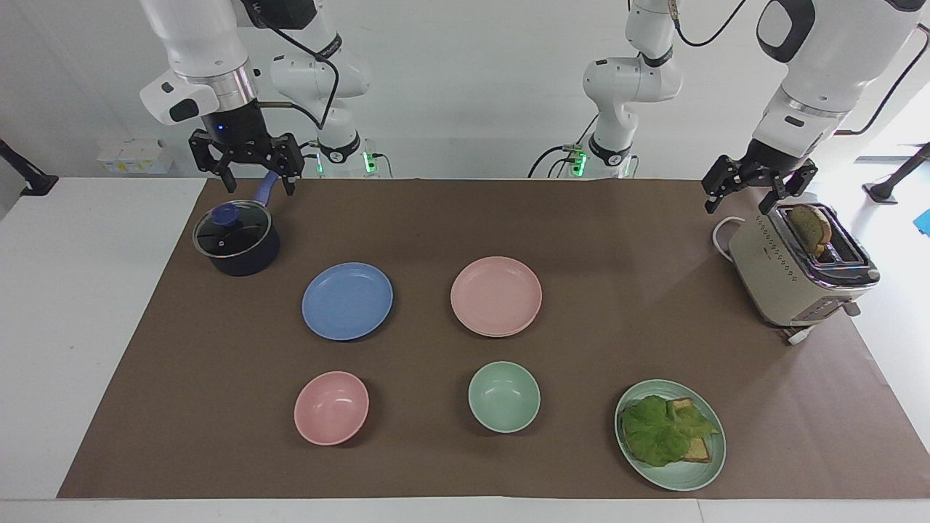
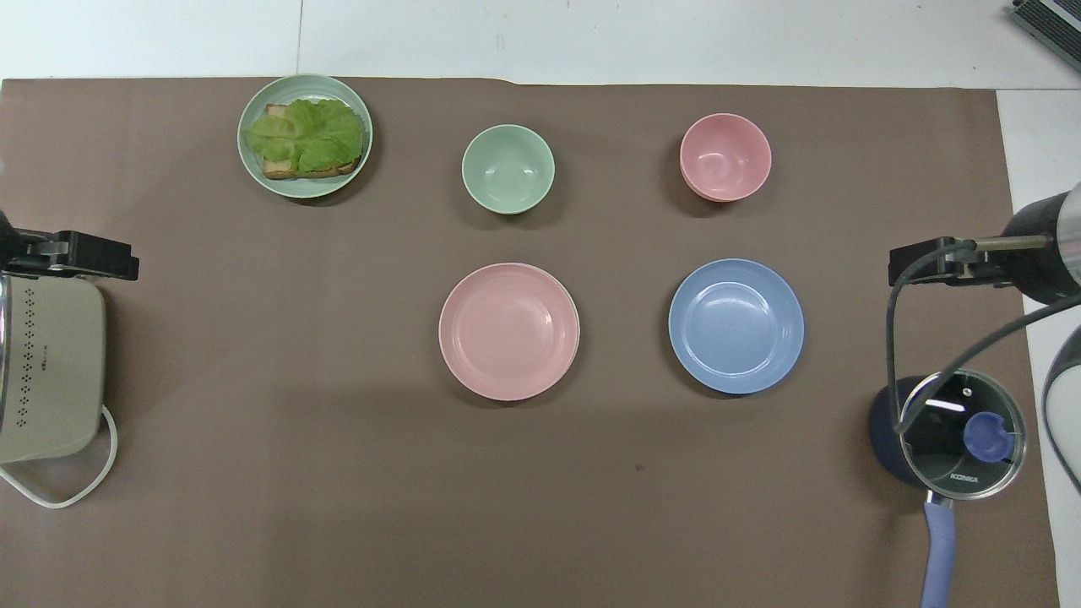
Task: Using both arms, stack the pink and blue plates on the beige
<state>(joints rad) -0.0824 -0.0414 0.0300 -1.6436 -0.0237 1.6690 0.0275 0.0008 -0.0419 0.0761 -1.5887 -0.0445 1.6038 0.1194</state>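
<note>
The pink plate (image 1: 496, 294) (image 2: 509, 329) lies mid-table. Under its edge shows a thin pale rim, the beige plate (image 1: 501, 335), which is otherwise hidden. The blue plate (image 1: 347, 301) (image 2: 736, 325) lies flat beside the pink one, toward the right arm's end of the table. My right gripper (image 1: 258, 181) (image 2: 920, 263) hangs open and empty past the saucepan, on the side away from its handle. My left gripper (image 1: 736, 205) (image 2: 93, 257) is raised over the toaster's end that is farther from the robots, open and empty.
A lidded dark saucepan (image 1: 236, 240) sits at the right arm's end. A cream toaster (image 1: 795, 272) holding a slice of bread sits at the left arm's end. Farther from the robots are a pink bowl (image 1: 331, 407), a green bowl (image 1: 504, 396) and a green plate (image 1: 672, 465) with lettuce on toast.
</note>
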